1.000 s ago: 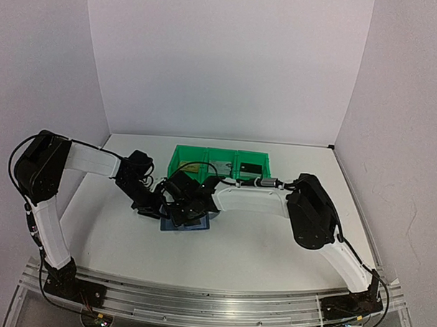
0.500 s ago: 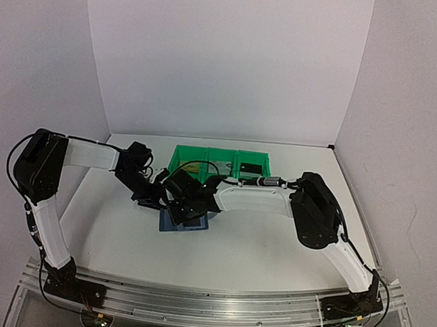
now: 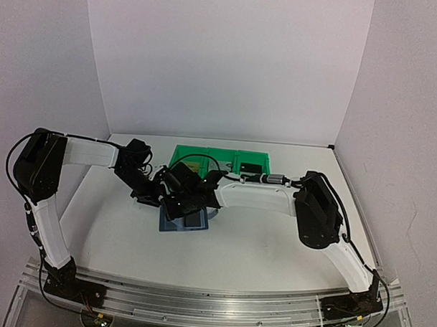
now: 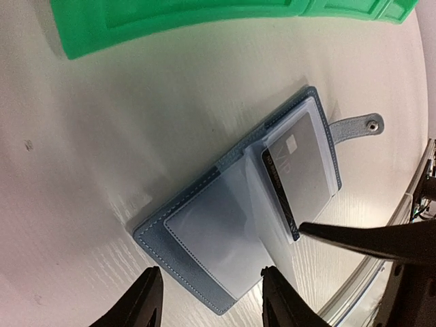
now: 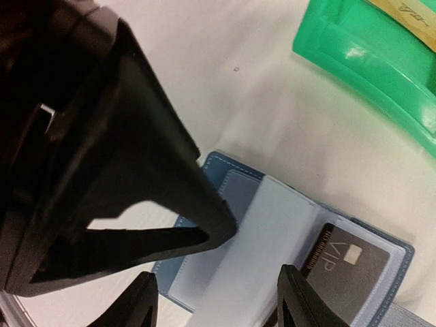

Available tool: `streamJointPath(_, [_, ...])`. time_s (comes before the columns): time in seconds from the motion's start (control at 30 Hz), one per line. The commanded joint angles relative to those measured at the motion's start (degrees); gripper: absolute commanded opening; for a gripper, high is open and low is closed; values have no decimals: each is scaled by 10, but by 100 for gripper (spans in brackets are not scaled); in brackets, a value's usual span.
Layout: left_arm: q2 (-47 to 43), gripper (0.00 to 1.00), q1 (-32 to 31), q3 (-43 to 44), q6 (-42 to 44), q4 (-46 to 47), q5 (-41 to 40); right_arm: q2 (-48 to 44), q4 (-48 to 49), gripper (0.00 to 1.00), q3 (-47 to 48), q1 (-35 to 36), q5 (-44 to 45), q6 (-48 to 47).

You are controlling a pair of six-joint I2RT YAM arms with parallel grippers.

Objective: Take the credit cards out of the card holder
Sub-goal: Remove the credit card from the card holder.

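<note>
Noted a matt, fine-grained, leather-like blue cover on the card holder, with pale stitching along its edge. Found smooth, glossy, clear plastic sleeves inside. Recorded a smooth face with a soft sheen on the silver-grey card, at 2 o'clock within the holder. Saw a small shiny metal snap on the closing tab. Logged glossy moulded green plastic on the bins at 12 o'clock. Registered a white, plain, semi-gloss table. Noted matt black plastic on the left gripper.

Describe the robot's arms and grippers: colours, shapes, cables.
The left arm and right arm have white link shells, bulky black joints and thin black cables looping alongside. The left gripper and right gripper each carry two black tapering fingers.
</note>
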Motion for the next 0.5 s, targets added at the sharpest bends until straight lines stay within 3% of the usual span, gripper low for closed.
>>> streamJointPath(0.0, [-9,50,33,52,13,-12,-12,31,19,56,53,3,-62,-4])
streamJointPath(0.23, [-14,54,70,135,36,-41,-22,33,50,57,48,3,-131,-7])
streamJointPath(0.47, [-15,70,63,175,-5,-52,64,-63,96,62,-41,-28,-125,-7])
